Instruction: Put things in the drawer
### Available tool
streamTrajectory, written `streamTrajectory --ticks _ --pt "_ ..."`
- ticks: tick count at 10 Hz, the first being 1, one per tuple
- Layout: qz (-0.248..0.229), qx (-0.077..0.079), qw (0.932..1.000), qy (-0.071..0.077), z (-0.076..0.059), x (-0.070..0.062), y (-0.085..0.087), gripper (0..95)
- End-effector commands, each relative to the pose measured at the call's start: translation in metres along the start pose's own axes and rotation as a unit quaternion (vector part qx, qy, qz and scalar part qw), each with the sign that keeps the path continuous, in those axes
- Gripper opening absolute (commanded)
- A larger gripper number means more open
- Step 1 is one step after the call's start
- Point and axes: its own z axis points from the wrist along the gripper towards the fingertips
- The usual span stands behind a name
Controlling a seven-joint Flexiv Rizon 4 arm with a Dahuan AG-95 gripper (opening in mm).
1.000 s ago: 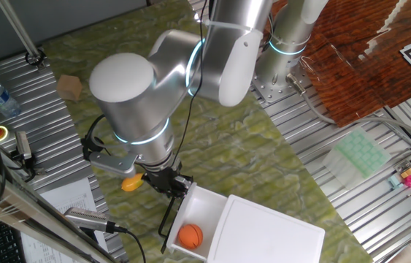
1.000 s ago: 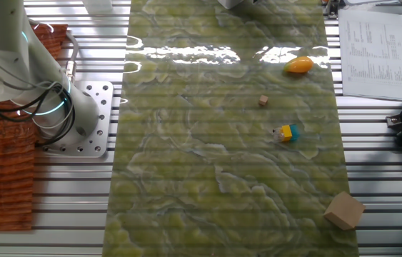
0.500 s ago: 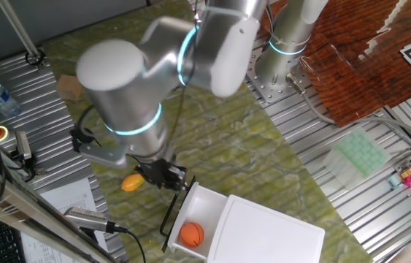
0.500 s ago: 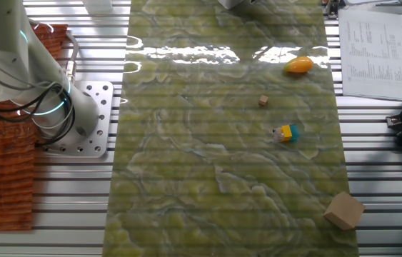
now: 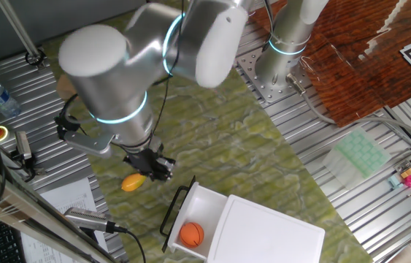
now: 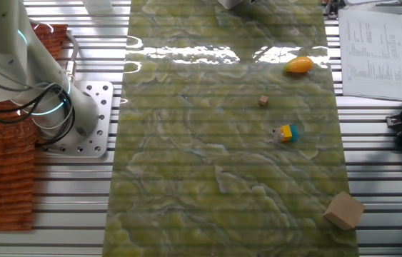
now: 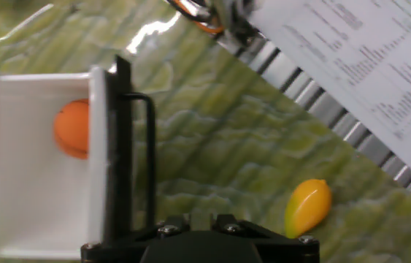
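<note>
Mango (image 7: 308, 207) long axis flat along the mat

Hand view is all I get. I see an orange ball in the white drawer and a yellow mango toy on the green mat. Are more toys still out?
Observer: Yes. A yellow-and-teal block lies on the green mat, well apart from the yellow-orange mango-shaped fruit.
Operator: Any tiny ones?
Observer: A tiny brown cube sits alone on the mat, touching nothing.
Operator: Is anything big there too?
Observer: A tan cardboard box stands near the mat's edge, on the far side of the block from the mango.
</note>
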Motion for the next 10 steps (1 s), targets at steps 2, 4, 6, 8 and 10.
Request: streamTrajectory --ticks 2,4,6,8,10 --pt "0.0 0.0 0.9999 -0.015 0.02 -0.002 -0.014 0.0" --pt "0.012 -0.021 0.9993 -0.03 0.031 -0.005 -0.01 0.0" --pt "0.028 -0.02 0.999 -0.03 0.038 -0.009 0.004 0.0" --pt "0.034 -0.024 0.9987 -0.03 0.043 -0.012 0.016 0.0" --pt "0.037 -0.032 0.9984 -0.028 0.046 -0.014 0.03 0.0"
